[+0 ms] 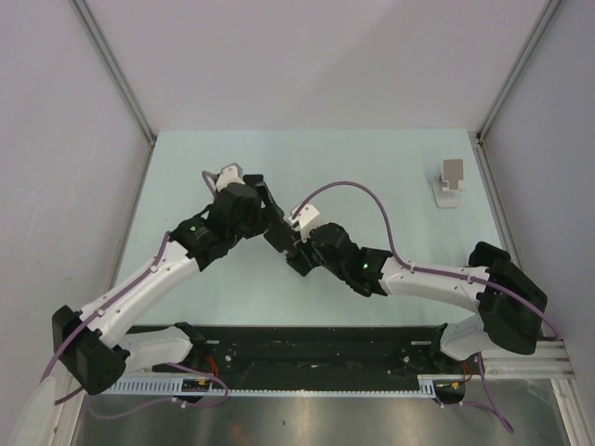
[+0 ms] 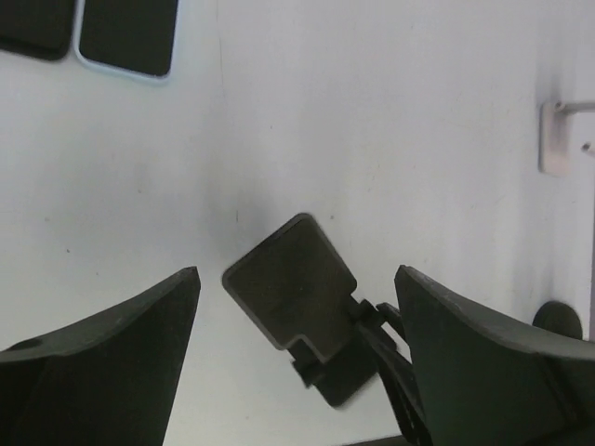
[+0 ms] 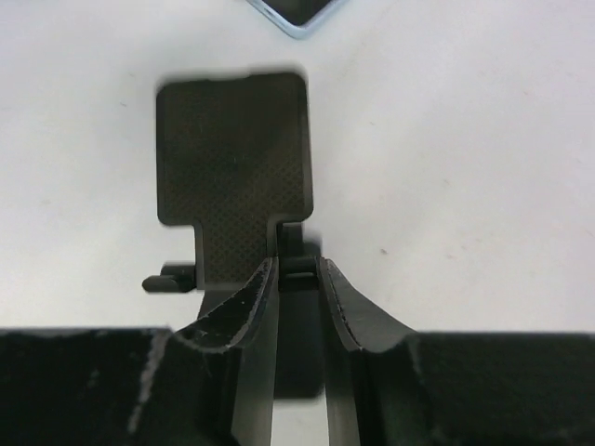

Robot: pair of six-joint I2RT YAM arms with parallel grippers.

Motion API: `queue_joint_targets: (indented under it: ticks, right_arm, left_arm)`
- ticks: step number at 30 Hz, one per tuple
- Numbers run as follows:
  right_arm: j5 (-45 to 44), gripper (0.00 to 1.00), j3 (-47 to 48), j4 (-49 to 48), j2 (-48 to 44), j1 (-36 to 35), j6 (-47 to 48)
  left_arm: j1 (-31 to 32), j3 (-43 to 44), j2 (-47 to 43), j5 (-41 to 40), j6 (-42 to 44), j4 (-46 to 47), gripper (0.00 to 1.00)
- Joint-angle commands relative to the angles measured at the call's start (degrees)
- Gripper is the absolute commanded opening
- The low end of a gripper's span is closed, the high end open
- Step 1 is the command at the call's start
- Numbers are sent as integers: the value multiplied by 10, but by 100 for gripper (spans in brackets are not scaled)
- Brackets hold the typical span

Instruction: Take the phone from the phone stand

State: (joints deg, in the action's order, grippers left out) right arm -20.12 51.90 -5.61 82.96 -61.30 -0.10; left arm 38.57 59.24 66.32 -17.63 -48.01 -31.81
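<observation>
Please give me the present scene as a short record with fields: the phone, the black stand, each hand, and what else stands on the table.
phone: lies flat on the table, off the stand
black stand: plate bare, holds nothing
right hand: shut on the black stand's stem
left hand: open, empty, over the black stand
pale stand: at the far right of the table, away from both arms

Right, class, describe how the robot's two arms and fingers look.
Left arm and right arm have white links between bulky black joints, each trailing a purple cable. A green light glows on the right one. The fingers are dark, tapered blades.
</observation>
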Motion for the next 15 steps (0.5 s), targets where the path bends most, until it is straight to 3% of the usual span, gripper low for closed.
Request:
queue_joint_targets:
  ticks: [1,9,15]
  right_arm:
    - [-5,0,12,52,-47,35,21]
    - [21,0,7,131,-75,115,36]
    - [58,0,-3,111,-75,183,27]
  left_arm:
    - [-5,32,-51,-79,36,23,95]
    - [-46,15,-105,-123,147,43,100]
    - [-124,-45,-152,-66,211,77,100]
